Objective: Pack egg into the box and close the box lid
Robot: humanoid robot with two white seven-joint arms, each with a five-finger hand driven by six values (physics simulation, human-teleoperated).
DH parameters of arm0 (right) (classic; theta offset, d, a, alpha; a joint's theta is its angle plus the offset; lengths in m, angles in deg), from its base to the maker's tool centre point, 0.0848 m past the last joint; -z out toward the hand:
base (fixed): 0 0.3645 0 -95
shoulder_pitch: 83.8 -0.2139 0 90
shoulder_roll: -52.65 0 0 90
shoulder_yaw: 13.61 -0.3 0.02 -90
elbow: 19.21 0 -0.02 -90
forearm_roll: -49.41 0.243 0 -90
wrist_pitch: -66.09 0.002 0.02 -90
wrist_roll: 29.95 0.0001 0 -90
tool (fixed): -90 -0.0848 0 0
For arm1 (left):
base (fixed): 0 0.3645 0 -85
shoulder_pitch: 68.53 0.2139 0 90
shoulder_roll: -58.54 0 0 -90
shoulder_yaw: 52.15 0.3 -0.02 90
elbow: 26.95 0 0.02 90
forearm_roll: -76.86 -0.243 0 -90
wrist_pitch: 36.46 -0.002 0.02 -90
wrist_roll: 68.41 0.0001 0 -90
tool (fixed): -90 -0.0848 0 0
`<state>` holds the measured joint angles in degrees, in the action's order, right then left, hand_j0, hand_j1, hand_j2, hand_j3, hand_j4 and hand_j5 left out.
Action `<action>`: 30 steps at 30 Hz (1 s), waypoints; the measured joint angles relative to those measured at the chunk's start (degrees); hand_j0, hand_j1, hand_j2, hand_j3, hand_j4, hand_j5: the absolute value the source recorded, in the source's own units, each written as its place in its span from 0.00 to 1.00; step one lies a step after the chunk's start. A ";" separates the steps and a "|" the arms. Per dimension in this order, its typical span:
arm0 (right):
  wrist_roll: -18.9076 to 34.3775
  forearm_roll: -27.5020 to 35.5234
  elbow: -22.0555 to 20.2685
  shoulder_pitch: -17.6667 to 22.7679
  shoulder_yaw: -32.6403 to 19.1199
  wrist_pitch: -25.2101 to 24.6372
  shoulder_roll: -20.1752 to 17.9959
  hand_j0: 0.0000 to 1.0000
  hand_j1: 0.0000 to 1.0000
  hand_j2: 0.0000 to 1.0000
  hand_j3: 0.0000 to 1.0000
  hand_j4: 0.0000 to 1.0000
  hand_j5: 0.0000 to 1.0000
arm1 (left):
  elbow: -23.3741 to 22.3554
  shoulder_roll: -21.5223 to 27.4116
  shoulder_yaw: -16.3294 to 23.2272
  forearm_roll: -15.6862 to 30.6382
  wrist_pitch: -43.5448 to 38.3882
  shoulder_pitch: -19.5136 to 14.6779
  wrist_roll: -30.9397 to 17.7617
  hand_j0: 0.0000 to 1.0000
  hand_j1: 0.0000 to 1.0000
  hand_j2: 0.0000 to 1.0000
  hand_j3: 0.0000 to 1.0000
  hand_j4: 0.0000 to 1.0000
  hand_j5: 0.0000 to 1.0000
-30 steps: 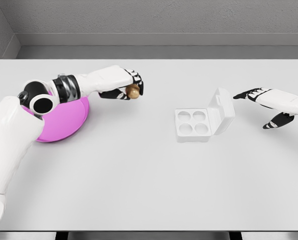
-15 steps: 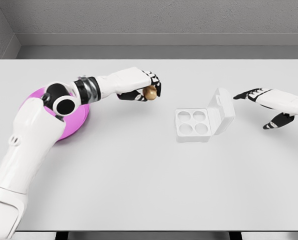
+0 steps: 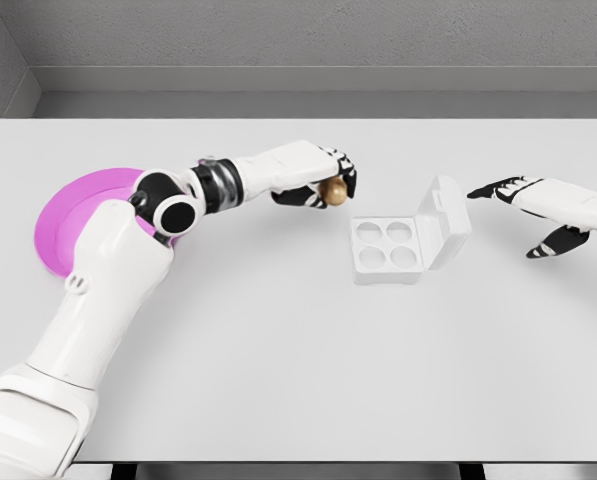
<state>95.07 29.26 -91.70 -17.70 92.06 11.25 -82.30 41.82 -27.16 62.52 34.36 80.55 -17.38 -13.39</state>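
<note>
One egg [image 3: 331, 191] clamped in left hand [image 3: 323, 181]; one open box [image 3: 408, 238]; right hand [image 3: 538, 205] spread.

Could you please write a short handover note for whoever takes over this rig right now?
Left hand: shut on the small brown egg, above the table, just left of the box.
Right hand: open, holding nothing, right of the box.
White four-cup egg box: all cups empty, lid standing open on its right side.
Round pink plate: at table's left.
Done: egg picked up.
Left: set egg in a cup, close lid.
</note>
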 measured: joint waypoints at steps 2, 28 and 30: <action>0.00 0.00 0.00 0.00 0.00 0.00 0.00 1.00 1.00 1.00 1.00 1.00 1.00 | -0.24 -0.99 0.06 -0.64 0.02 0.00 0.00 0.28 0.28 0.28 0.28 0.28 0.28; 0.00 0.00 0.00 0.00 -0.01 0.00 -0.07 1.00 1.00 1.00 1.00 1.00 1.00 | -2.67 -4.29 2.51 -1.36 0.13 -0.79 0.00 0.29 0.29 0.29 0.29 0.29 0.29; 0.00 0.00 0.00 0.00 0.00 0.00 -0.07 1.00 1.00 1.00 1.00 1.00 1.00 | -1.61 -4.30 2.52 -1.32 0.13 -0.88 0.00 0.29 0.29 0.29 0.29 0.29 0.29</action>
<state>95.07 29.26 -91.70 -17.70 92.05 11.25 -82.37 40.21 -31.46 65.03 33.04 80.68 -18.26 -13.39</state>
